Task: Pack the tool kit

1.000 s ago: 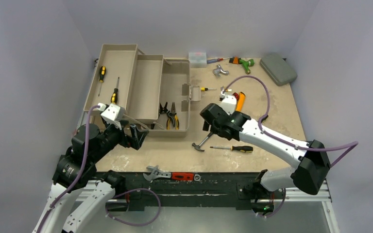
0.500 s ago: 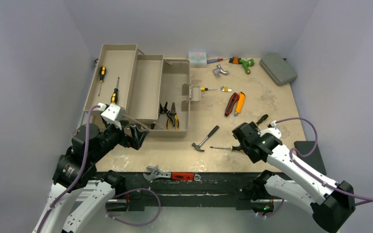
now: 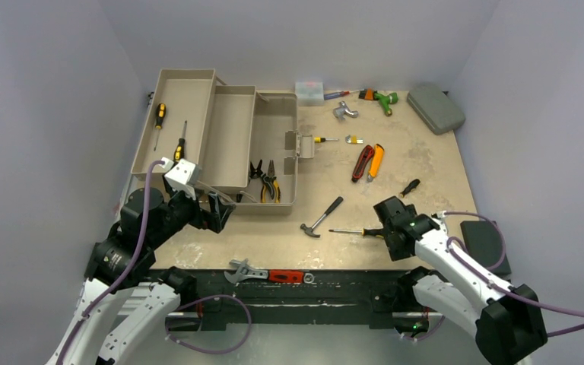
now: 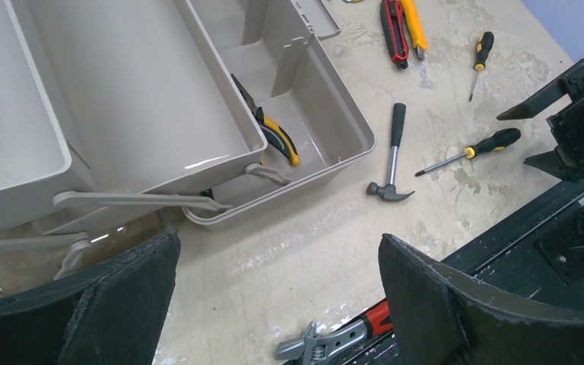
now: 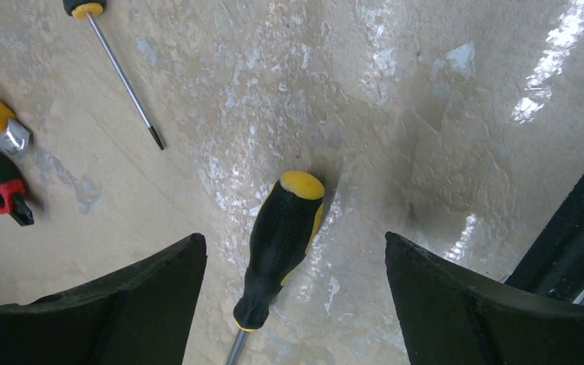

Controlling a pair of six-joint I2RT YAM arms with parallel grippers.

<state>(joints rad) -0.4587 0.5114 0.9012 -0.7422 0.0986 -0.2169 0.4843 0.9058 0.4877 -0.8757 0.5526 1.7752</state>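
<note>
The beige toolbox (image 3: 228, 144) lies open at the back left with its trays folded out (image 4: 137, 99). Pliers (image 3: 266, 179) lie in its bottom, and two screwdrivers (image 3: 180, 144) in its left tray. A hammer (image 3: 322, 218) and a black-and-yellow screwdriver (image 5: 283, 236) lie on the table in front of it. My right gripper (image 5: 293, 239) hangs open over that screwdriver's handle, a finger on each side, not touching it. My left gripper (image 4: 279, 243) is open and empty above bare table by the toolbox's near corner.
A red-handled adjustable wrench (image 3: 266, 274) lies at the table's front edge. Red and orange cutters (image 3: 369, 161) and a small screwdriver (image 3: 409, 186) lie right of centre. A clear box (image 3: 309, 91), a green tool (image 3: 380, 99) and a grey-green case (image 3: 435, 107) line the back.
My right arm swung back from the middle of the table to the near right and came down over the black-and-yellow screwdriver. The left arm shifted only slightly.
</note>
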